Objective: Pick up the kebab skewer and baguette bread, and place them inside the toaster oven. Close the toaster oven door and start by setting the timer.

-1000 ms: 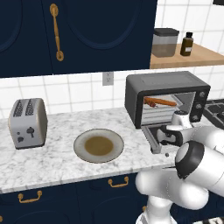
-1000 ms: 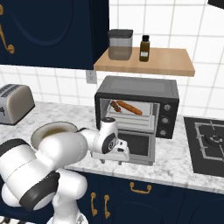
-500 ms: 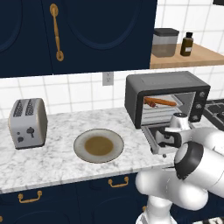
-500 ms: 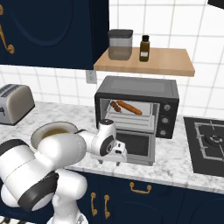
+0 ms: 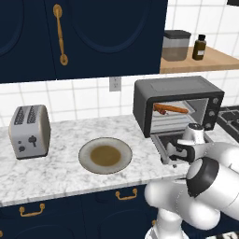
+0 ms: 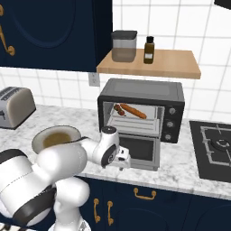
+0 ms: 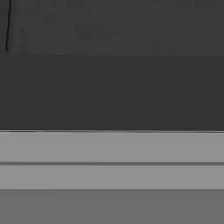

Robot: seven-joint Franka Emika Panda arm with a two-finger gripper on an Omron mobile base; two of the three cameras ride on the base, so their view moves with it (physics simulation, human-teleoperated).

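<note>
The black toaster oven (image 5: 177, 87) (image 6: 142, 90) stands on the counter with its door (image 6: 145, 150) dropped fully open. Inside, on the rack, lie the orange-brown baguette bread (image 5: 176, 109) (image 6: 134, 111) and, beside it, the darker kebab skewer (image 5: 159, 108) (image 6: 119, 108). My gripper (image 5: 173, 153) (image 6: 125, 159) hovers low at the left front of the door, open, with nothing in it. In the hand view the door's dark glass (image 7: 112, 87) is very close, with its grey bar handle (image 7: 112, 146) straight across below it.
A round plate (image 5: 105, 155) (image 6: 54, 137) with a brown centre sits left of the oven. A silver toaster (image 5: 29, 130) (image 6: 13, 106) stands further left. Above the oven, a wooden shelf (image 6: 180, 67) carries a jar and a bottle. A stovetop (image 6: 216, 149) lies to the right.
My hand has shifted only slightly in front of the oven door. The door, baguette and skewer are where they were.
</note>
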